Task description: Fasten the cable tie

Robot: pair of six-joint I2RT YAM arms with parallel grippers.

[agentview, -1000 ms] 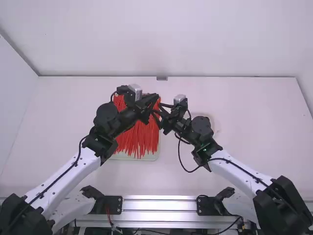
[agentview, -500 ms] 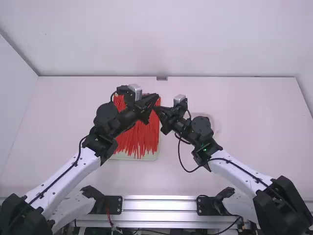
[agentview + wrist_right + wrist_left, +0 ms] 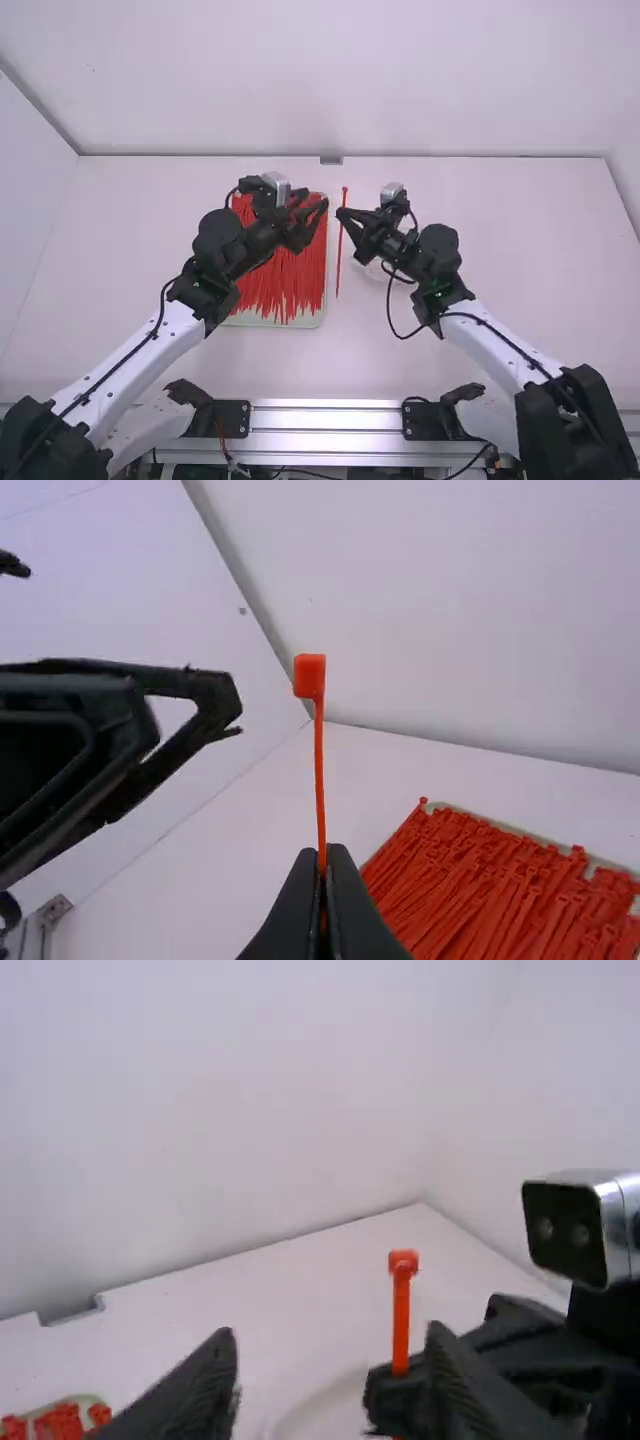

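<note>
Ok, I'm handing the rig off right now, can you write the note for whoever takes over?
Right gripper: jaws shut on one red cable tie, held head end up with its tail free, beside the tray.
Left gripper: jaws open, empty, over the pile of ties, close to the held tie.
Done: one tie singled out.
Left: feed tail through head, pull tight.

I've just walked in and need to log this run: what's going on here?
The right gripper is shut on a single red cable tie, holding it head end up beside the pile of ties on a tray. The left gripper is open and empty above the pile's edge, close to the held tie. The tie is straight and not yet looped, so nothing is fastened.
</note>
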